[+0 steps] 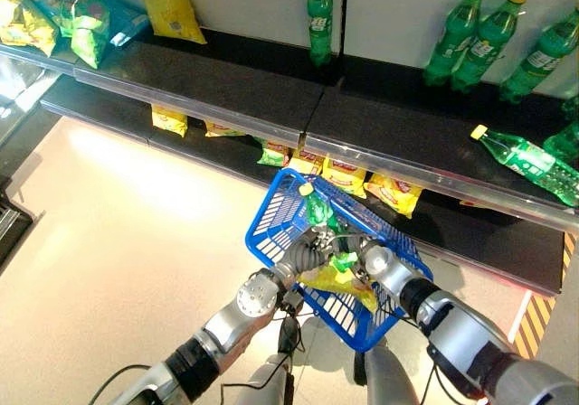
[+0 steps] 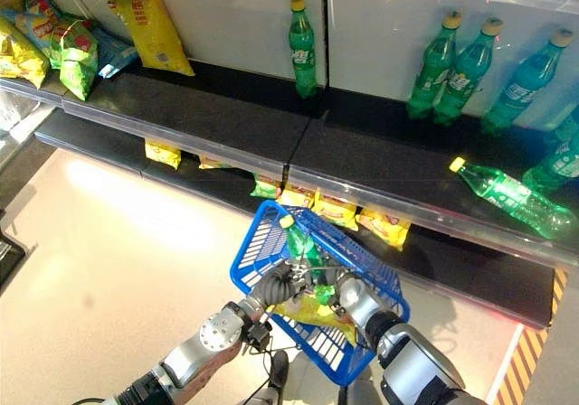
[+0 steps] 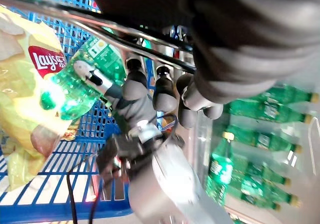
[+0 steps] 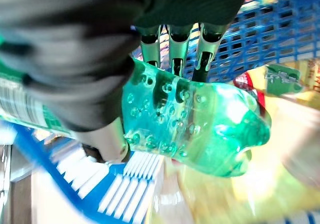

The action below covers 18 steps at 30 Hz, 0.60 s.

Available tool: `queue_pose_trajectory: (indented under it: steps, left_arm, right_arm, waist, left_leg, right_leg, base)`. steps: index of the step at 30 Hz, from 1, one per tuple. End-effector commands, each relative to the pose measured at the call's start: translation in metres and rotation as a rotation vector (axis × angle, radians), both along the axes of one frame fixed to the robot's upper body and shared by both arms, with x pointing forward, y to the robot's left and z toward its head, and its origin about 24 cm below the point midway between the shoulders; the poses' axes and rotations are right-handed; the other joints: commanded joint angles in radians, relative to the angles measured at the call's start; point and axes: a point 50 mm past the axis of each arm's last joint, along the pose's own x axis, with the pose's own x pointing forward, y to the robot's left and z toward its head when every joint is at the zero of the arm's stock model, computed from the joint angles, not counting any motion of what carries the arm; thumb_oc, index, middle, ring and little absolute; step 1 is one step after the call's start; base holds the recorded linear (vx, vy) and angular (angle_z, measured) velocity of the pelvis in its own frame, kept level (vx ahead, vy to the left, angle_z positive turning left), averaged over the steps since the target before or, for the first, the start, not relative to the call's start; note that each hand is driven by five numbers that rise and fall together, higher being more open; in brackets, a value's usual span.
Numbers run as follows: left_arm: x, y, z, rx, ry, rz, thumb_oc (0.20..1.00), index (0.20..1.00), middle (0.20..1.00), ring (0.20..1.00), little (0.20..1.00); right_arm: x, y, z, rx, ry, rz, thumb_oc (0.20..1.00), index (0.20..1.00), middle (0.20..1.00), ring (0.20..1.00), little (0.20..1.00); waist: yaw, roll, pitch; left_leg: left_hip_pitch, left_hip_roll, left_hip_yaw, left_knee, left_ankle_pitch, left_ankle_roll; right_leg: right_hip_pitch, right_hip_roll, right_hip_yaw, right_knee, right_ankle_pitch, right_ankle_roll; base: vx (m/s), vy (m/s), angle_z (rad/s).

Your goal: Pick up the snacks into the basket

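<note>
A blue wire basket (image 1: 274, 213) hangs in front of the shelves. My left hand (image 1: 306, 259) is curled round its metal handle (image 3: 100, 31). Inside the basket lie a yellow chip bag (image 1: 348, 284) and a green bottle (image 1: 318, 213) with a yellow cap. My right hand (image 1: 373, 259) reaches into the basket from the right. In the right wrist view its fingers (image 4: 175, 49) lie over the green bottle (image 4: 200, 129) and the thumb sits under it, so the hand is shut on the bottle. The chip bag (image 3: 20, 99) lies beside the bottle (image 3: 85, 79).
The upper shelf (image 1: 226, 84) carries upright green bottles (image 1: 318, 16) (image 1: 470, 30), one lying bottle (image 1: 525, 158) and snack bags (image 1: 63, 7) at the left. More snack bags (image 1: 344, 175) lie on the lower shelf behind the basket. Pale floor (image 1: 136, 224) spreads to the left.
</note>
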Motion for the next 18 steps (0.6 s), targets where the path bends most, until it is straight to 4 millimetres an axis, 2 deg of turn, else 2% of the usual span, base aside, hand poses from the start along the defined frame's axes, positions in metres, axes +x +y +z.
queue_pose_trajectory:
  steps: [1, 2, 7, 10, 17, 18]
  left_arm:
    - [-0.025, -0.027, 0.060, -0.248, -0.190, -0.199, 0.200, 0.200, 0.200, 0.200, 0.200]
    - [-0.025, -0.027, 0.060, -0.242, -0.191, -0.199, 0.200, 0.200, 0.200, 0.200, 0.200]
    - [-0.024, -0.028, 0.060, -0.235, -0.199, -0.192, 0.200, 0.200, 0.200, 0.200, 0.200]
    - [-0.022, -0.025, 0.061, -0.230, -0.214, -0.161, 0.200, 0.200, 0.200, 0.200, 0.200]
    - [-0.018, -0.016, 0.060, -0.219, -0.235, -0.105, 0.200, 0.200, 0.200, 0.200, 0.200]
    - [-0.015, -0.012, 0.058, -0.206, -0.241, -0.076, 0.200, 0.200, 0.200, 0.200, 0.200]
  right_arm:
    - [0.025, 0.020, 0.062, 0.150, -0.209, -0.003, 1.000, 1.000, 1.000, 1.000, 1.000]
    - [0.027, 0.012, 0.065, 0.151, -0.232, -0.035, 1.000, 1.000, 1.000, 1.000, 1.000]
    - [0.026, 0.013, 0.061, 0.090, -0.230, -0.022, 1.000, 1.000, 1.000, 1.000, 1.000]
    - [0.022, 0.011, 0.052, 0.016, -0.221, 0.003, 1.000, 1.000, 1.000, 1.000, 1.000]
    - [0.010, 0.008, 0.033, 0.000, -0.193, 0.035, 1.000, 1.000, 1.000, 1.000, 1.000]
    - [0.004, 0.010, 0.026, 0.003, -0.191, 0.065, 1.000, 1.000, 1.000, 1.000, 1.000]
  waist:
    - [0.028, 0.040, -0.041]
    - [0.030, 0.043, -0.041]
    - [0.028, 0.042, -0.044]
    - [0.022, 0.035, -0.047]
    - [0.012, 0.016, -0.049]
    - [0.004, 0.006, -0.048]
  left_leg:
    - [-0.012, 0.001, -0.018, -0.025, -0.010, -0.002]
    - [-0.012, -0.001, -0.022, -0.029, -0.006, -0.001]
    - [-0.012, -0.003, -0.027, -0.037, -0.001, 0.002]
    - [-0.012, -0.004, -0.029, -0.043, 0.001, 0.002]
    - [-0.011, -0.008, -0.019, -0.025, -0.011, 0.006]
    - [-0.010, -0.009, -0.015, -0.010, -0.020, 0.007]
  right_leg:
    - [0.022, -0.042, 0.045, 0.147, -0.213, 0.148]
    - [0.022, -0.044, 0.041, 0.147, -0.212, 0.149]
    - [0.024, -0.051, 0.037, 0.146, -0.211, 0.151]
    - [0.028, -0.057, 0.032, 0.144, -0.210, 0.153]
    - [0.036, -0.060, 0.037, 0.143, -0.208, 0.155]
    - [0.038, -0.059, 0.042, 0.144, -0.207, 0.156]
  base:
    - [0.01, 0.007, 0.04]
    - [0.00, 0.000, 0.00]
    - [0.00, 0.000, 0.00]
    - [0.01, 0.021, 0.06]
    - [0.01, 0.025, 0.04]
    - [0.01, 0.035, 0.00]
